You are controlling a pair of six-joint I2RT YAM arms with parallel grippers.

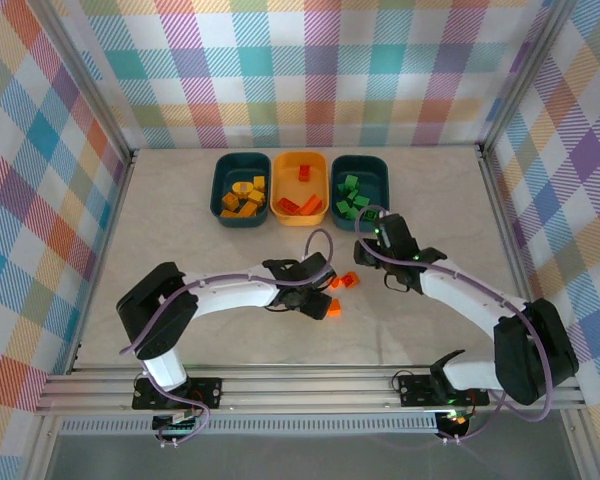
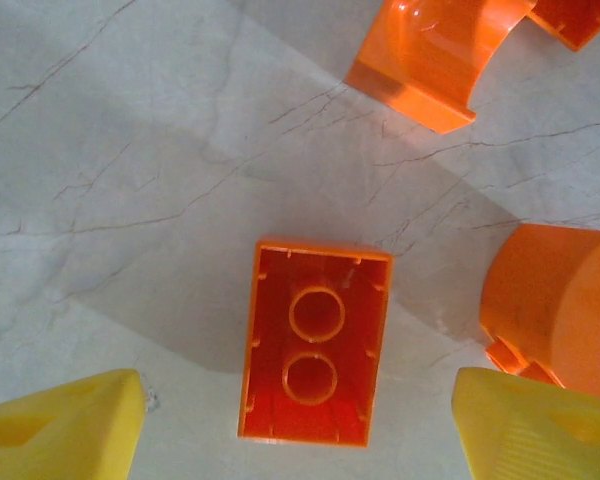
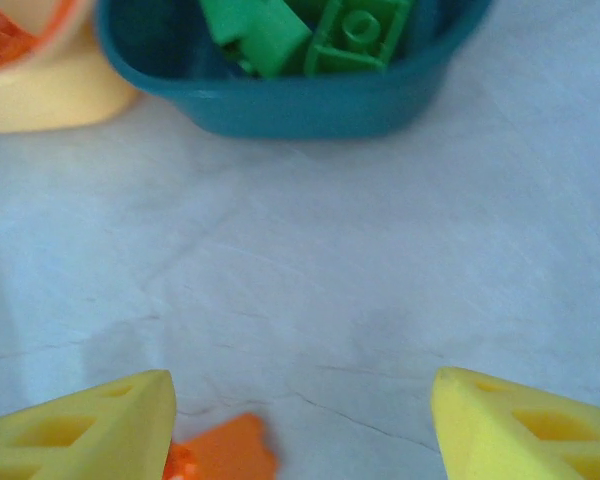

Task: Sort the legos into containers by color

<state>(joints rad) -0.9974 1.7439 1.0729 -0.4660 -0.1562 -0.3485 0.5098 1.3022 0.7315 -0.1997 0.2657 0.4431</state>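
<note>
An upturned red-orange lego (image 2: 315, 345) lies on the table between the yellow fingers of my left gripper (image 2: 300, 430), which stands open with a gap on each side of the brick. From above, that gripper (image 1: 325, 298) hovers over the loose red-orange legos (image 1: 348, 281). My right gripper (image 3: 300, 425) is open with nothing in it, just short of the right teal container (image 3: 290, 105) that holds green legos (image 3: 260, 30). In the top view it (image 1: 378, 228) sits at that tub's (image 1: 384, 175) near edge. The middle yellow-orange container (image 1: 285, 170) holds red-orange legos; the left teal one (image 1: 230, 170) holds yellow ones.
Two more curved red-orange pieces (image 2: 435, 55) (image 2: 555, 300) lie close ahead and right of the left gripper. Another red-orange brick (image 3: 225, 455) sits by the right gripper's left finger (image 3: 80, 430). Checked walls and a metal frame close in the table.
</note>
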